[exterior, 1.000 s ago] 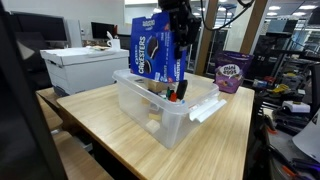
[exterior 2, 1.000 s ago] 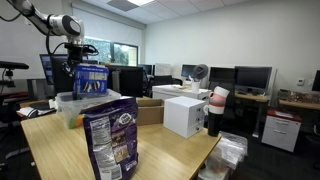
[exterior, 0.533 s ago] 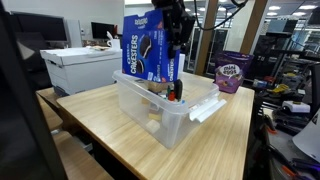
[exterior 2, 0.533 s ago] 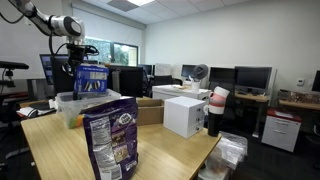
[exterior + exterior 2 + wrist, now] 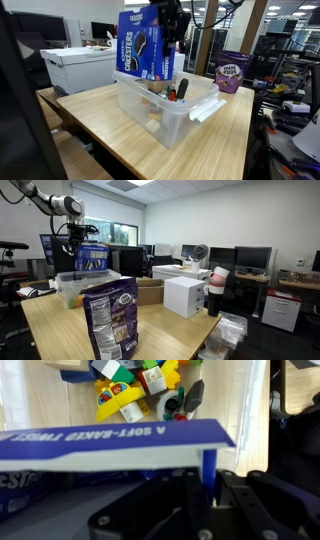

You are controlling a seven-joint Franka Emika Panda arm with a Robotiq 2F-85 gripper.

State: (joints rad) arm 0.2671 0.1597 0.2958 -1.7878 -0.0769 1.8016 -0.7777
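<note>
Above the clear plastic bin near the middle of the wooden table, the arm reaches down from overhead with its wrist pointing almost straight down. The gripper is clamped on the upper side edge of a blue Oreo Cakesters box — the box hangs upright and slightly tilted, its lower edge about level with the bin's rim. In an exterior view the box shows over the bin at the table's far end, with the gripper just above it. The wrist view looks along the box's narrow top face onto a heap of coloured toy pieces on the bin's floor.

A white latch handle juts from the bin's wall on the near right side; at the far corner a purple snack bag stands well apart from the bin. A broad strip of tabletop lies between the bin and the near edge, and air is open above the rim on all sides.

Compared with a second ago, the box has risen a little and swung away from the bag's corner — the bin, latch handle and bag lie as they did
</note>
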